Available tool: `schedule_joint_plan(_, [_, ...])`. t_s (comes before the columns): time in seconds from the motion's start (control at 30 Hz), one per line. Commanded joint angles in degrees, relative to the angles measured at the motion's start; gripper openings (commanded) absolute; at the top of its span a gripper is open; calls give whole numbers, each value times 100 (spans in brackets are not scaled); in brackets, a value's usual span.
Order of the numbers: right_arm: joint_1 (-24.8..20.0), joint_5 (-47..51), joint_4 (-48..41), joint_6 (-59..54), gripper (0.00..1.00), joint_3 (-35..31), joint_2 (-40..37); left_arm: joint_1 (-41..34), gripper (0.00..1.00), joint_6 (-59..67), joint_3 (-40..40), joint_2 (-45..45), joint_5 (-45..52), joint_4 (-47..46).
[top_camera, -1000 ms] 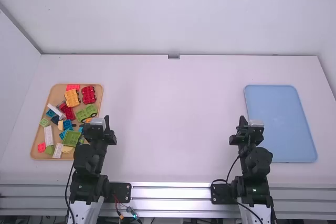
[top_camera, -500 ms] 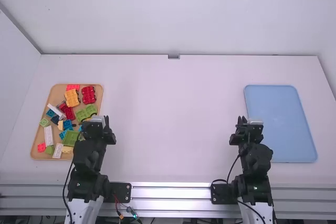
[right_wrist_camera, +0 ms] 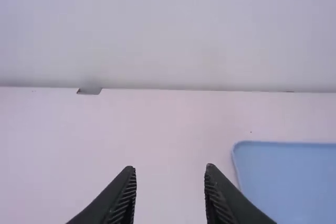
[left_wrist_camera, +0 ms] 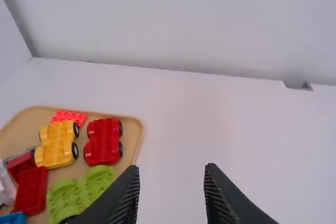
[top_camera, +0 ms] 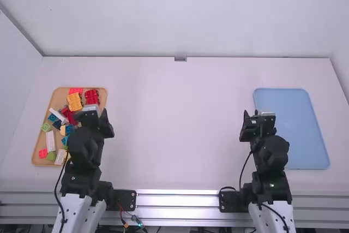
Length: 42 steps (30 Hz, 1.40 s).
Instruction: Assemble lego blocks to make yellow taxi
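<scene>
A: Tool state?

B: We have the left tool [top_camera: 96,114] fingers about a third open. In its wrist view, white worktop [top_camera: 174,124] shows between the tips.

A: Right tool [top_camera: 255,114]?

B: Same: about a third open, worktop between the tips.

A: Where are the tools?

B: From the high view, left overlaps the right side of the tan tray [top_camera: 60,94]. Right is near the left edge of the blue tray [top_camera: 272,102]. Both are well above the worktop.

A: Taxi parts?

B: We see a yellow wheeled block [left_wrist_camera: 56,145] in the tan tray, toward the far end. Red wheeled block [left_wrist_camera: 104,141] just beside it, small red block [left_wrist_camera: 68,116] beyond it, green wheeled block [left_wrist_camera: 79,195] on the near side.

A: Rest of that tray?

B: Loose mix. We've got a long white block [top_camera: 50,140] in the near half, a red block [top_camera: 43,154] near the left rim, a pale green one [top_camera: 46,127] further up that side. Blue ones [top_camera: 69,129] sit around the middle, partly behind the left arm.
</scene>
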Motion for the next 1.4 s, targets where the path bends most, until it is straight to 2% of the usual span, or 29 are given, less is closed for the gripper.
schedule_joint_plan(0.0, [84, -13, 36, -84, 41, 416, 289, 141, 40, -12, 403, 300, -103, -33])
schedule_joint_plan(0.3, [282, -64, 32, -143, 58, 1327, 1405, 767, 57, -168, 1553, 1661, 279, -336])
schedule_joint_plan(0.47, [432, -91, 33, -202, 67, 1828, 2018, 1069, 67, -245, 2529, 2720, 364, -903])
schedule_joint_plan(0.57, [532, -107, 27, -227, 72, 2075, 2322, 1215, 71, -289, 3242, 3473, 310, -1340])
schedule_joint_plan(0.67, [699, -126, 9, -401, 79, 2445, 2773, 1471, 78, -355, 4500, 4720, 235, -2231])
schedule_joint_plan(0.7, [707, -127, 7, -411, 79, 2467, 2800, 1493, 79, -360, 4593, 4814, 233, -2300])
schedule_joint_plan(0.8, [775, -144, -10, -484, 85, 2772, 3176, 1764, 85, -411, 5710, 6009, 189, -3045])
schedule_joint_plan(0.97, [851, -164, -92, -526, 91, 3093, 3569, 2185, 91, -435, 6628, 7156, 160, -3667])
schedule_joint_plan(1.13, [911, -179, -135, -532, 95, 3322, 3849, 2670, 95, -117, 7114, 7993, 699, -3935])
schedule_joint_plan(1.27, [944, -187, -171, -518, 97, 3451, 4007, 3050, 98, -186, 7352, 8522, 680, -4080])
schedule_joint_plan(1.37, [954, -189, -249, -529, 98, 3503, 4070, 3201, 94, 180, 7453, 8839, 916, -4116])
